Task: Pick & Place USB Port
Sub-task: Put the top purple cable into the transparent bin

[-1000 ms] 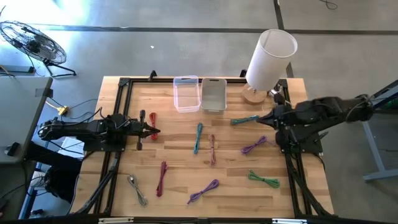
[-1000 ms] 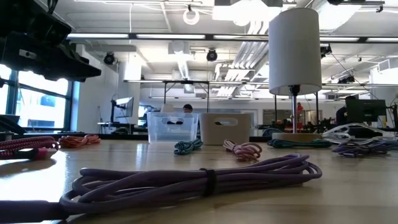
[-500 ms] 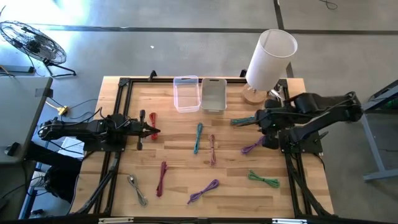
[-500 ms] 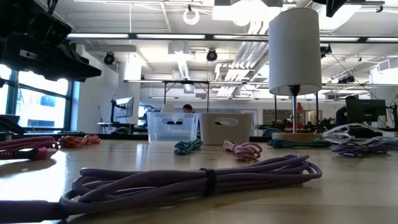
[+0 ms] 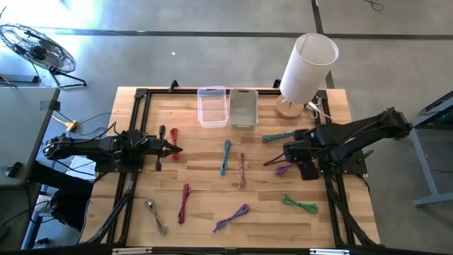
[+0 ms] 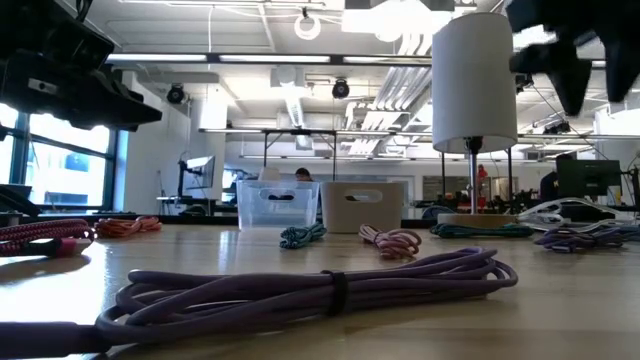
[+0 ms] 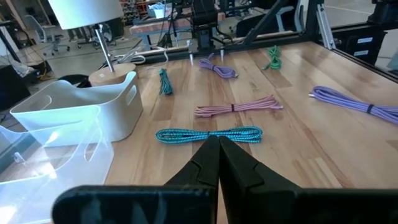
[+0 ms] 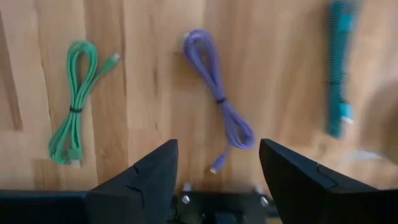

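Several bundled USB cables lie flat on the wooden table. My right gripper (image 5: 298, 160) hangs open, pointing down, above a purple cable (image 5: 284, 168) near the table's right edge. In the right wrist view this purple cable (image 8: 219, 104) lies between and beyond my right gripper's (image 8: 217, 177) fingers, untouched, with a green cable (image 8: 74, 113) and a teal cable (image 8: 339, 74) to either side. In the low view the right gripper (image 6: 598, 90) shows high over the table. My left gripper (image 7: 217, 149) rests shut at the table's left side (image 5: 175, 149), holding nothing.
A clear bin (image 5: 211, 106) and a white bin (image 5: 243, 108) stand side by side at the far edge. A white-shaded lamp (image 5: 306, 67) stands at the far right corner. Other cables lie about: teal (image 5: 225, 156), pink (image 5: 241, 170), maroon (image 5: 185, 202), purple (image 5: 231, 217), red (image 5: 175, 134).
My right gripper has swung from near the lamp toward the table's near edge and a little left, come down, and tipped from a slant to pointing straight down over the purple cable. It has come into the low view from above. No cable has moved.
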{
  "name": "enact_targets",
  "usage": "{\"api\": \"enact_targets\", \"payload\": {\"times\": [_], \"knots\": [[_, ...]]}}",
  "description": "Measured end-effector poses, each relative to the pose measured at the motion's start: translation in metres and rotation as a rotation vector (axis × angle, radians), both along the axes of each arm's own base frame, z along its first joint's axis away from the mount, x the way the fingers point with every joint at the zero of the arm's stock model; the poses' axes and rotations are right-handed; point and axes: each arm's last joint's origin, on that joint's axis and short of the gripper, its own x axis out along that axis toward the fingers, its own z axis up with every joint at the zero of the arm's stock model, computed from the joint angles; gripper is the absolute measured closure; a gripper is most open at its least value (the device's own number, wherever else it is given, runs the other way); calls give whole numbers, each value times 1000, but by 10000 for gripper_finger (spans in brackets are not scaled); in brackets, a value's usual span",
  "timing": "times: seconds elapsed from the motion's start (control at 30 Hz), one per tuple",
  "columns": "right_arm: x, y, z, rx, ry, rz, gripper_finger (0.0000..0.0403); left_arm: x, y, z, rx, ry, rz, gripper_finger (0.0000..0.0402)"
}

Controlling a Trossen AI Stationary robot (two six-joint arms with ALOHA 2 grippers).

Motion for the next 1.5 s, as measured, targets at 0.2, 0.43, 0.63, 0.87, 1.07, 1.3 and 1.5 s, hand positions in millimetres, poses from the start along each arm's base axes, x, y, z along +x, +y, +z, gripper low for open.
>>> {"api": "enact_targets", "payload": {"times": [0.2, 0.43, 0.63, 0.87, 1.07, 1.3, 1.5], "knots": [[-2, 1, -48, 36, 9, 57, 198, 0, 0, 0, 0, 0, -3, 401], [-9, -1, -80, 21, 46, 67, 198, 0, 0, 0, -1, 0, -3, 401], [7, -3, -87, -7, -12, 121, 198, 0, 0, 0, -1, 0, -3, 401], [17, -6, -108, 21, 108, 108, 198, 0, 0, 0, -3, 0, -1, 401], [23, -7, -121, -8, 166, 127, 198, 0, 0, 0, -3, 1, -1, 401], [32, -11, -137, -40, 184, 95, 198, 0, 0, 0, -2, 1, 0, 401], [38, -12, -146, -28, 193, 90, 199, 0, 0, 0, -2, 1, 0, 401]]}}
